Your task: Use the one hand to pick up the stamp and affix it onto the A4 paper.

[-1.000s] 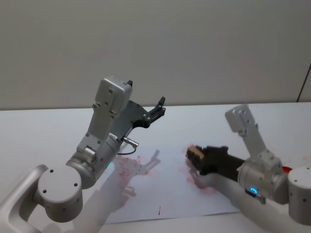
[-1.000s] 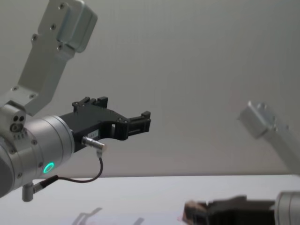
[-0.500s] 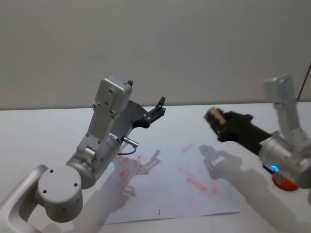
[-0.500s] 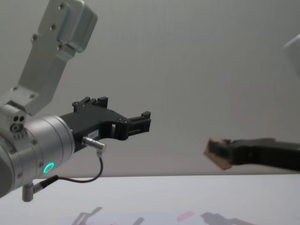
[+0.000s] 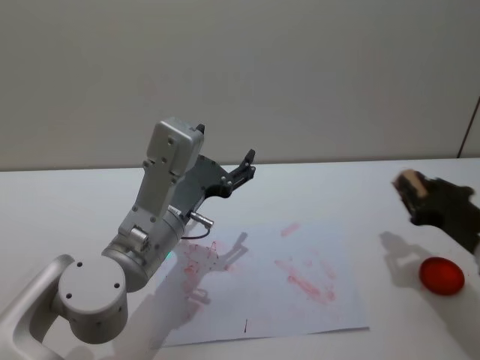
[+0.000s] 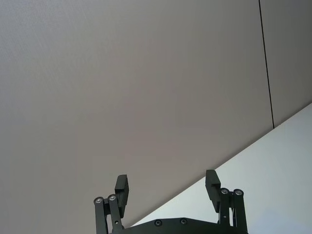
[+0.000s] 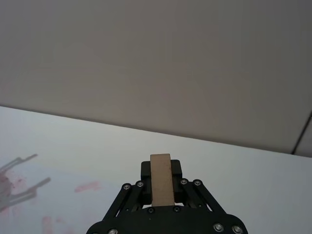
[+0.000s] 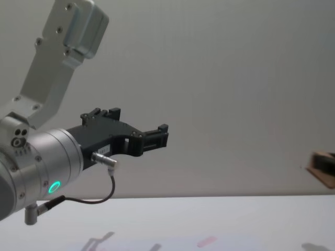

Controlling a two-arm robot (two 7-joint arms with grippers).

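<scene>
My right gripper (image 5: 417,193) is clamped on the stamp (image 7: 161,185), holding it in the air over the right edge of the desk (image 5: 67,195), well off to the side of the A4 paper (image 5: 300,309).

The views each give you something different. From the head you get the layout: the paper lies flat towards the desk's front edge, with smeary red blotches (image 5: 306,283) across it. A red disc (image 5: 441,275) sits on the desk near the right edge, beside the paper's right edge and below the held stamp. The right wrist view is the one that shows the grip properly. There the stamp is a slim tan slab, matte and wood-looking with a flat squared end, pinched between black fingers with scissor-style links and little silver screws. The chest view just catches a tan corner of it at its right edge, against the plain grey wall (image 8: 235,78).

My left gripper (image 6: 166,185) is parked up above the paper's back left corner, pointing at the back edge of the desk. Its wrist view shows the two blocky black fingertips spread wide apart. The chest view adds the smooth silver-white arm casing, a glowing green light (image 8: 54,186) on the wrist, and a thin black cable (image 8: 102,197) looping down from a metal plug.
</scene>
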